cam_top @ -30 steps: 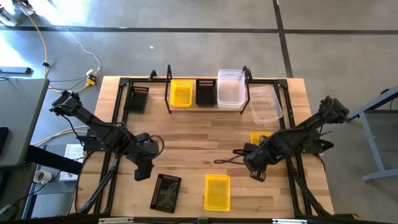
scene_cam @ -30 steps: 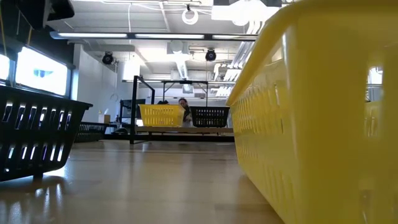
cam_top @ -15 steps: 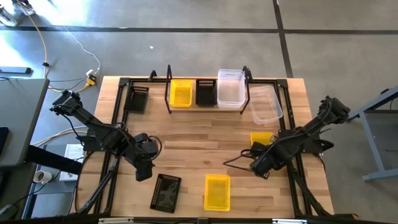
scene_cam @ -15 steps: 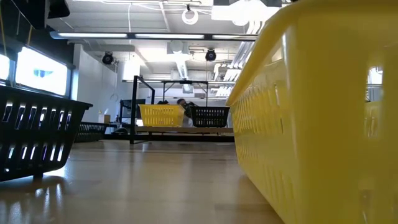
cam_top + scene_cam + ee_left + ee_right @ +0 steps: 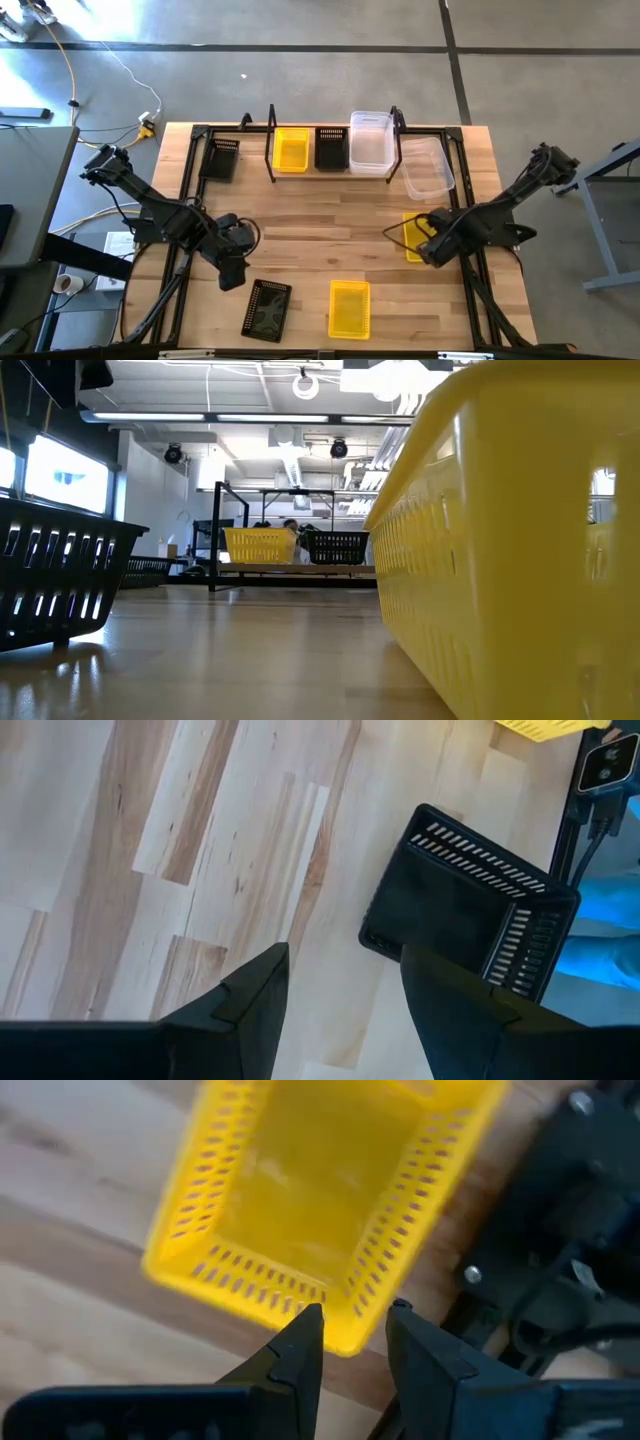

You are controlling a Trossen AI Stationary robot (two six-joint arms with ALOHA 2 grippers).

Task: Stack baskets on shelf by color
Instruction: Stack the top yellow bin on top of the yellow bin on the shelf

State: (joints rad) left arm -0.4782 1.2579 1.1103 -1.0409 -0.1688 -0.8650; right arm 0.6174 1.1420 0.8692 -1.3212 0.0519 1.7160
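Shelf: pale wood plank in black rod frame (image 5: 272, 130). On it: slotted yellow plastic bin (image 5: 291, 149), black perforated bin (image 5: 331, 148), clear translucent bin (image 5: 370, 142). Second clear bin (image 5: 427, 167) right of it. Near edge: black mesh-pattern bin (image 5: 266, 309), yellow slotted bin (image 5: 348, 307). Tabletop light striped butcher-block wood (image 5: 310, 215). Arms dark.
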